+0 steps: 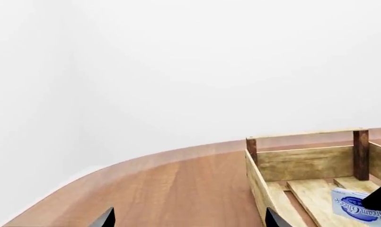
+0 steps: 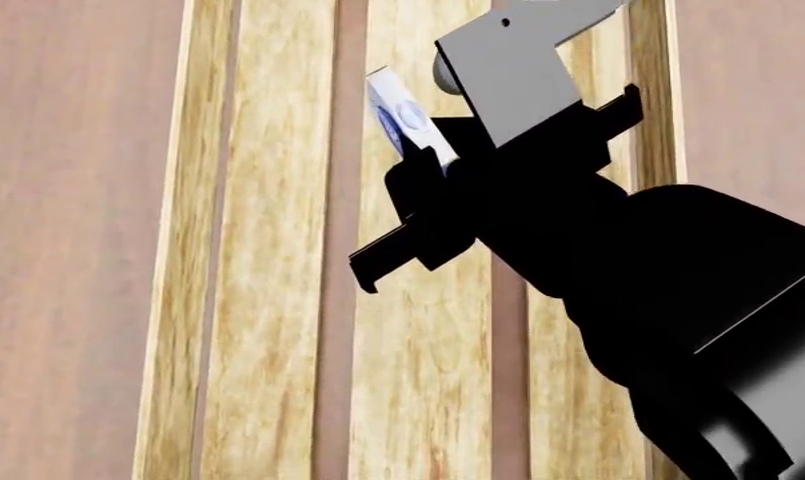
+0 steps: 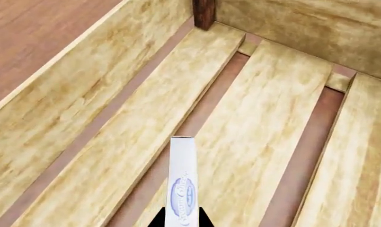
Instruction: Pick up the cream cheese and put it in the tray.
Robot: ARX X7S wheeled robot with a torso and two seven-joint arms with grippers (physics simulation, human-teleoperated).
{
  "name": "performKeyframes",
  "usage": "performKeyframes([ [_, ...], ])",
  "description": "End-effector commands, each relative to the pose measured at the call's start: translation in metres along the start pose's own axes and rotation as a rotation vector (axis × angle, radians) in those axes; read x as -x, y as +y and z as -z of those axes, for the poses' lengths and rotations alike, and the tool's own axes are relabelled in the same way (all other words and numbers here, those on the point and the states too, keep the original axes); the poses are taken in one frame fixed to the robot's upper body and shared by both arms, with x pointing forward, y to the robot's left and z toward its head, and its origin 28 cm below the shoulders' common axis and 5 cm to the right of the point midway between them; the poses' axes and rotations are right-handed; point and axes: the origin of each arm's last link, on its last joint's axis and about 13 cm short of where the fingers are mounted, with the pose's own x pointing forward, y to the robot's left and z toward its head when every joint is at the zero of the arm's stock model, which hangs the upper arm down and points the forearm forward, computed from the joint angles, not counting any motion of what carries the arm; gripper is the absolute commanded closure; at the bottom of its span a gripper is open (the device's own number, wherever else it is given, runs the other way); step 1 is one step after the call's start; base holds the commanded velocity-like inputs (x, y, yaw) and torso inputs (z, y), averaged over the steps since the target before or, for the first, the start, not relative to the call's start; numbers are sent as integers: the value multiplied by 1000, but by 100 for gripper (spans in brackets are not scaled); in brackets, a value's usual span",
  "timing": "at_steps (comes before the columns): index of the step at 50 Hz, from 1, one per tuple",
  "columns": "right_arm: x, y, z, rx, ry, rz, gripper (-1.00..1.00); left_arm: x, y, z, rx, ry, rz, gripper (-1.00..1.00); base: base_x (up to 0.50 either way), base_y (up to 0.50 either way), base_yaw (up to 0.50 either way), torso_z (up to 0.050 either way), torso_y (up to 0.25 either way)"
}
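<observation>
The cream cheese (image 3: 181, 182), a small white box with a blue oval logo, is clamped on edge between the dark fingertips of my right gripper (image 3: 181, 221). It hangs over the slatted floor of the light-wood tray (image 3: 83, 156), inside the walls. In the head view the same box (image 2: 405, 118) sticks out past the black right gripper (image 2: 436, 165) above the tray's slats (image 2: 275, 250). The left wrist view shows the tray's end wall (image 1: 304, 163) with the cream cheese (image 1: 358, 208) inside it, and my left gripper (image 1: 189, 220) open over bare wooden tabletop beside the tray.
Reddish-brown wooden tabletop (image 1: 171, 184) surrounds the tray and ends at a curved edge against a white background. A dark brown corner post (image 3: 204, 13) stands at the tray's far end. My right arm (image 2: 696, 320) covers part of the tray.
</observation>
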Motion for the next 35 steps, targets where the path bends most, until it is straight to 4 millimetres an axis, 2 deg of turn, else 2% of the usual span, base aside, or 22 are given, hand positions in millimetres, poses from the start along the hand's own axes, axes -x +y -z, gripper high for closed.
performKeyframes([
  [1,-1,2,-7,20,-10,-11,100,1,1,-1,26,-9,-3,-100,0,0,0,0,0],
  [23,-1,4,-6,42,5,-3,100,1,0,0,16,-7,-1,-100,0,0,0,0,0],
  [35,-7,3,3,82,58,30,100,1,0,-1,13,-7,-1,-100,0,0,0,0,0],
])
